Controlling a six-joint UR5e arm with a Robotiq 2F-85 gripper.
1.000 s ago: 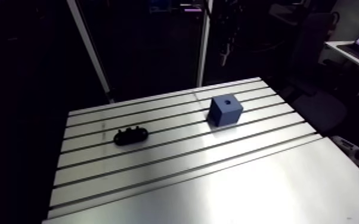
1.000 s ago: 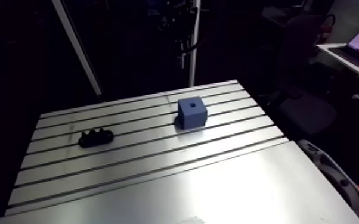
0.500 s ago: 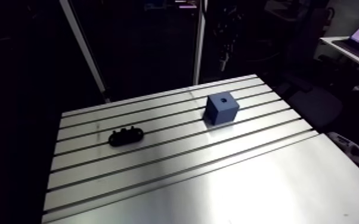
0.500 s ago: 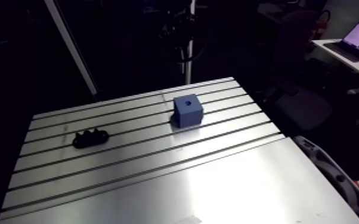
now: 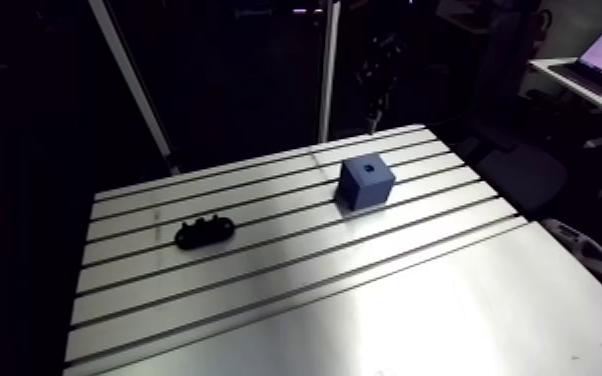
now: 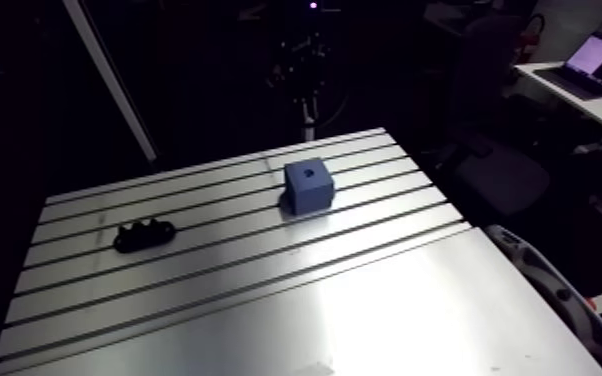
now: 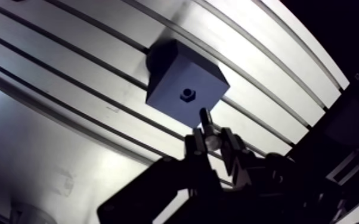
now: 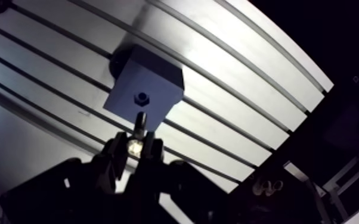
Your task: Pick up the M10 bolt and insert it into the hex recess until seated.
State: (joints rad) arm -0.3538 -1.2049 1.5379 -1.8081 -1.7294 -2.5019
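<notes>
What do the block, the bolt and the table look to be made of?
Block: probably plastic, perhaps printed; even matte blue faces with no glints.
Bolt: metal; its head and shank catch bright highlights.
Table: aluminium with a brushed finish; silvery sheen with soft reflections, cut by dark straight slots.

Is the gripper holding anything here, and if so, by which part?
Yes. The gripper is shut on the M10 bolt, clamping it at the head end. The shank sticks out ahead of the fingers, toward the blue block.
</notes>
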